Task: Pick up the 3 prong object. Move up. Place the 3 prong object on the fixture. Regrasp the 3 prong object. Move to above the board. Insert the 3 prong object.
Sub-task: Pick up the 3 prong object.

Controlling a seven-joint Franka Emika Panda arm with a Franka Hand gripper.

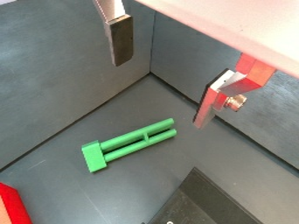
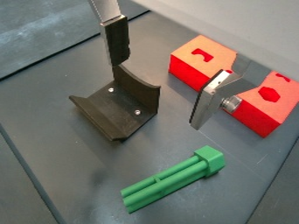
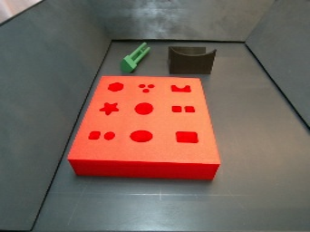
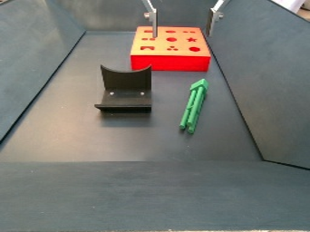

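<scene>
My gripper (image 2: 158, 74) is up off the floor, jaws wide apart, nothing between them. In both wrist views the two fingers (image 1: 121, 41) show as flat silver plates with dark pads, well clear of everything below.

Nearest under me: the 3 prong object (image 2: 174, 180), bright green, lying flat on the dark floor, untouched. In a wrist view (image 1: 128, 145) it sits alone on the floor with its wider end toward the red board.

Just past it in a wrist view: the fixture (image 2: 118, 107), dark bracket with a curved notch on top, standing upright on its base plate. It is beside the green piece, not touching it.

Beyond that, a single red board (image 2: 204, 61) with cut shapes in its top, partly behind my finger.

Side views: the green piece (image 4: 193, 103) lies next to the fixture (image 4: 123, 89), a small gap between them. The board (image 4: 172, 48), large flat red slab with darker cut-outs, sits behind both, toward the far wall. In that view my fingertips (image 4: 150, 15) hang at the top of frame over the board's far end. From the opposite side the board (image 3: 145, 122) is in front, with green piece (image 3: 136, 56) and fixture (image 3: 189, 59) behind it.
</scene>
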